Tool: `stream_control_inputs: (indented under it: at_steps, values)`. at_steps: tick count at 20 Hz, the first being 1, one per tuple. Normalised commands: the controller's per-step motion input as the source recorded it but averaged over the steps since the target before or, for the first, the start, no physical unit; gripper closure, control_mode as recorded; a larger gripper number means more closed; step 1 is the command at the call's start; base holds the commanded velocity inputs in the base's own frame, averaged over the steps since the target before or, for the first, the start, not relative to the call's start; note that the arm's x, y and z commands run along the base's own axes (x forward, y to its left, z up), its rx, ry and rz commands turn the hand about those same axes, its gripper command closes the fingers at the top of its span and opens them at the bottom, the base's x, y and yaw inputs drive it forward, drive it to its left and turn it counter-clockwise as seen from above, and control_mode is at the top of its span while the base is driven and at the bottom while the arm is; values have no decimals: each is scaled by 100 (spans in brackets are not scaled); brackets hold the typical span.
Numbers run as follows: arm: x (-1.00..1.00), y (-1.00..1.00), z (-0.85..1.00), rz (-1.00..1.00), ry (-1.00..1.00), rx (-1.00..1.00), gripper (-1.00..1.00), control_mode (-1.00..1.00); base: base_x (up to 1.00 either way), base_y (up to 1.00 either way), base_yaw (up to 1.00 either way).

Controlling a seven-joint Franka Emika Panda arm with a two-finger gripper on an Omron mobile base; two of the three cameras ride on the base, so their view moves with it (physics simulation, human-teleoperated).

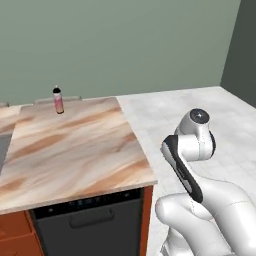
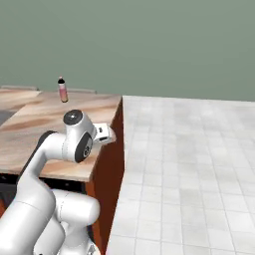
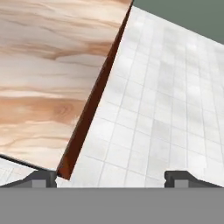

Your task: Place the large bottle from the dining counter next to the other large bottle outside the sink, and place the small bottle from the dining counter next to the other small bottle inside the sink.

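The large bottle, slim with a pink body, white shoulder and black cap, stands upright at the far edge of the dining counter. My gripper is open with nothing between its fingers. It hangs above the counter's near right corner and looks down on the marbled top and the tiled floor beside it. The bottle is far beyond the gripper. The small bottle, the other bottles and the sink are out of view.
Pale tiled floor stretches to the right of the counter. A dark appliance front sits under the counter's near edge. A dark grey patch cuts into the top at the far left. A green wall stands behind.
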Motion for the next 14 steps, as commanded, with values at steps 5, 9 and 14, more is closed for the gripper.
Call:
stream_control_inputs:
  at_steps: [5, 9, 14]
  values:
    - [0, 0, 0, 0, 0, 0, -100, 100, 77, -100, 0]
    - [0, 0, 0, 0, 0, 0, -100, 100, 78, -100, 0]
    - [0, 0, 0, 0, 0, 0, -100, 100, 86, -100, 1]
